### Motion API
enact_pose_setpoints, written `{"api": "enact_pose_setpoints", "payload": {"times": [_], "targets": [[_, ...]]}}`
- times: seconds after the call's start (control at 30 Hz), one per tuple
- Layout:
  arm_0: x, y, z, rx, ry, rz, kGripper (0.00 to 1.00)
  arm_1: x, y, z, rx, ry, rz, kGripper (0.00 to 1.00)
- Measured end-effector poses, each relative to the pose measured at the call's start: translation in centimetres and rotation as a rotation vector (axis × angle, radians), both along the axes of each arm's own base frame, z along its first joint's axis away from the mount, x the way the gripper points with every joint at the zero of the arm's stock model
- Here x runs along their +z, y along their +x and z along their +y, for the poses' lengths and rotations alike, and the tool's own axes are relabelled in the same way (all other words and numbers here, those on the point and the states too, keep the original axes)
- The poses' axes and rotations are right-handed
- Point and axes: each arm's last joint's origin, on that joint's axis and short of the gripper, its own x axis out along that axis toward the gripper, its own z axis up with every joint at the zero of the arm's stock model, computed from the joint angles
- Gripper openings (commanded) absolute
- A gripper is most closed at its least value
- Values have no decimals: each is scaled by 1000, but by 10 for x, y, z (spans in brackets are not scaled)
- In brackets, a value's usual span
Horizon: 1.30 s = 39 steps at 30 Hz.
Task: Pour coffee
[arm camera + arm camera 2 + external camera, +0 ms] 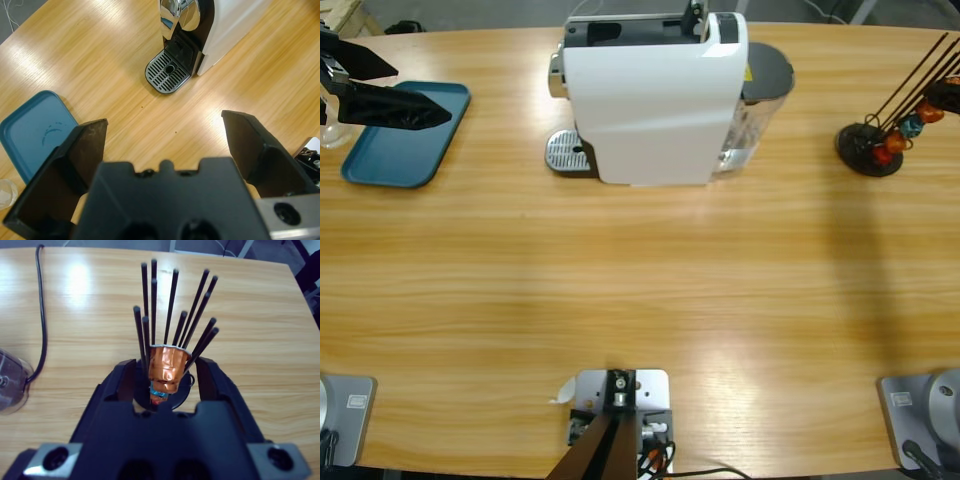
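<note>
The clear glass tumbler [332, 132] is cut off at the table's far left edge, just beside the flat blue plastic tray [405, 135]; any coffee inside cannot be made out. It seems upright. The left gripper [165, 145] hangs wide open and empty. The right gripper [167, 372] closes around an orange capsule [167, 367] in the black wire-rod capsule holder [872, 150]; whether the jaws touch it cannot be told.

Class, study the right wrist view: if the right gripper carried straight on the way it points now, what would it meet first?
The right gripper would probably meet the orange capsule first; it already sits between the open jaws, hanging in the black rod capsule holder. Whether the jaws touch it cannot be told.
</note>
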Motion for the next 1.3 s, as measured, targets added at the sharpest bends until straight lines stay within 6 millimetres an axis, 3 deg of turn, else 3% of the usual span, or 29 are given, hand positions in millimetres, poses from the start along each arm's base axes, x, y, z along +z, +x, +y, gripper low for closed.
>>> {"api": "enact_pose_setpoints", "payload": {"times": [0.03, 0.07, 0.23, 0.3, 0.6, 0.67, 0.77, 0.83, 1.3], "targets": [[0, 0, 0, 0, 0, 0, 991, 0, 0, 0, 0, 0, 0, 354], [0, 0, 0, 0, 0, 0, 991, 0, 0, 0, 0, 0, -1, 338], [0, 0, 0, 1, -1, 0, 991, 0, 1, 0, 4, -7, -1, 333], [0, 0, 0, 1, -1, 0, 991, 0, 1, -1, 3, -10, 0, 261], [0, 0, 0, 4, -3, 2, 991, 0, 1, -1, 1, -16, 0, 248], [0, 0, 0, 5, -3, 3, 991, 0, 1, -2, -3, -19, -1, 131], [0, 0, 0, 6, -4, 3, 991, 0, 1, -2, -9, -23, -1, 125], [0, 0, 0, 10, -8, 6, 991, 0, 0, -3, -18, -29, -1, 4], [-2, -2, -2, 6, -9, 17, 991, 6, -3, -3, -24, -30, -26, 0]]}}
